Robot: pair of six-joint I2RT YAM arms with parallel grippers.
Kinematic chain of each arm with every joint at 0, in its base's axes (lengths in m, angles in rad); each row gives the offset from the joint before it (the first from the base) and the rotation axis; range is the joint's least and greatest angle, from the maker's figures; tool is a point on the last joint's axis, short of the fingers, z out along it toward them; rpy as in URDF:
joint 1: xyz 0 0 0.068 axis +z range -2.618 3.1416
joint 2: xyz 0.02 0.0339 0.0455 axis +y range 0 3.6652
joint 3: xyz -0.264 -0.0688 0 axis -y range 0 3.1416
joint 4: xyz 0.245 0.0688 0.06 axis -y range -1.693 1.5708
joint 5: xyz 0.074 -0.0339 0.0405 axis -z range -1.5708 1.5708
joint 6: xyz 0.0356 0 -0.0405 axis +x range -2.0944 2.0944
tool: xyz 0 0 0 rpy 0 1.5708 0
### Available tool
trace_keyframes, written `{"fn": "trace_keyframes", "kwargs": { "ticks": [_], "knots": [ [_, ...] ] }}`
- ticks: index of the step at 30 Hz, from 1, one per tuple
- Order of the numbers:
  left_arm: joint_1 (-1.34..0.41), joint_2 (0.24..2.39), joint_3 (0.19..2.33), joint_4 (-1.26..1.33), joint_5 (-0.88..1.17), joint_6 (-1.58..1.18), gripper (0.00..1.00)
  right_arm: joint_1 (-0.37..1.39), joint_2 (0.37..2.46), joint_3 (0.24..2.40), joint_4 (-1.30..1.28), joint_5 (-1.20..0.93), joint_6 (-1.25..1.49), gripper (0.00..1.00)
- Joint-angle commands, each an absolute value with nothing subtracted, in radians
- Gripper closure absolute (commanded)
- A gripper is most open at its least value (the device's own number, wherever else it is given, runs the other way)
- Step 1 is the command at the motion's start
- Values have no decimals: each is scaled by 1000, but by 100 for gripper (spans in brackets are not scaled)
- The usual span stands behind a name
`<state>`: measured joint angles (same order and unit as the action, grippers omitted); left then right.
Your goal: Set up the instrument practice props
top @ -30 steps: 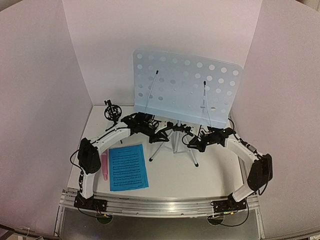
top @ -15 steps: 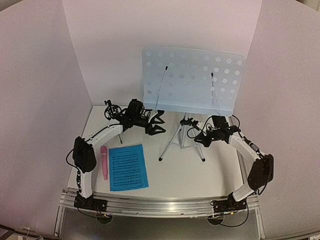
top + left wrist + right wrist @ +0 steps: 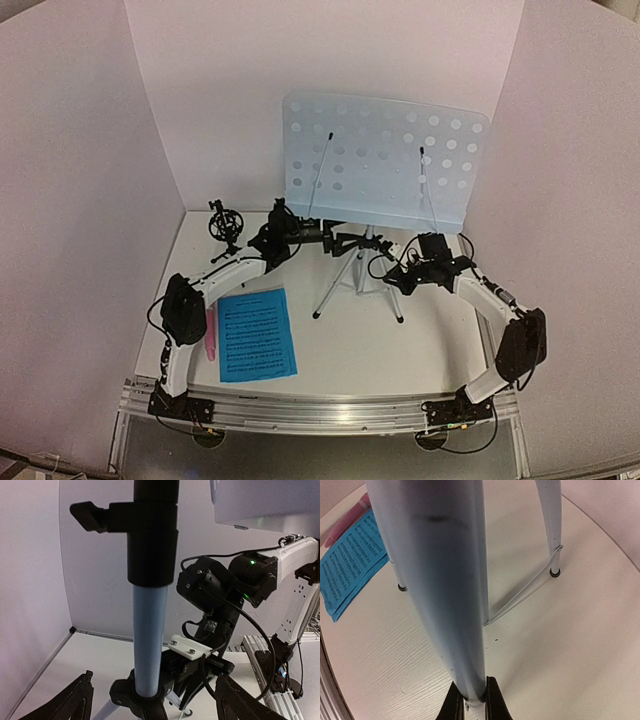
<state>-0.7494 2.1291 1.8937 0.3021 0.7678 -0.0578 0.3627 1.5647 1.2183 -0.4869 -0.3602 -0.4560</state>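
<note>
The pale-blue perforated music-stand desk (image 3: 385, 165) stands upright on its silver tripod legs (image 3: 335, 290) at the back of the table. My left gripper (image 3: 350, 240) is open beside the pole; in the left wrist view the blue pole (image 3: 149, 645) rises between the wide-spread fingers (image 3: 75, 702) without touching them. My right gripper (image 3: 392, 282) is shut on one tripod leg (image 3: 445, 580), pinched between its fingertips (image 3: 455, 705). Blue sheet music (image 3: 257, 334) lies flat at the front left. The pink microphone (image 3: 210, 340) lies beside it, half hidden by my left arm. The black mic mount (image 3: 224, 222) stands at the back left.
White walls (image 3: 150, 120) close in the table at the back and both sides. An aluminium rail (image 3: 320, 412) runs along the near edge with both arm bases on it. The sheet music (image 3: 350, 570) and microphone (image 3: 350, 517) also show in the right wrist view.
My left gripper has opened and let go of the stand, swung back, then come alongside the pole. The stand has gone from tilted to upright and shifted right, still held by the right gripper.
</note>
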Motion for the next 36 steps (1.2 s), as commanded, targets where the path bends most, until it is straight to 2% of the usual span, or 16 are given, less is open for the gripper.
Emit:
{"fn": "trace_keyframes", "kwargs": {
  "ticks": [1,4,7,13,24,28,31,34,36],
  "knots": [
    [-770,2175,1978,391,681,-113,17,395,1589,1163,-580,-281,-387,100],
    [-775,2205,1993,427,634,-134,19,403,1581,1156,-573,-298,-378,100],
    [-779,2237,2011,496,618,-169,26,409,1580,1148,-558,-319,-362,100],
    [-800,2307,2037,599,662,-248,28,410,1589,1138,-502,-338,-331,100],
    [-846,2359,2049,634,715,-344,38,411,1594,1131,-474,-368,-316,100],
    [-854,2360,2030,640,699,-359,45,414,1597,1129,-453,-368,-306,100],
    [-856,2363,2052,637,667,-357,57,420,1600,1127,-442,-367,-300,100],
    [-854,2359,2063,633,665,-353,76,421,1601,1123,-436,-363,-294,100],
    [-854,2355,2059,624,683,-353,83,421,1600,1121,-432,-361,-288,100]
  ]
}}
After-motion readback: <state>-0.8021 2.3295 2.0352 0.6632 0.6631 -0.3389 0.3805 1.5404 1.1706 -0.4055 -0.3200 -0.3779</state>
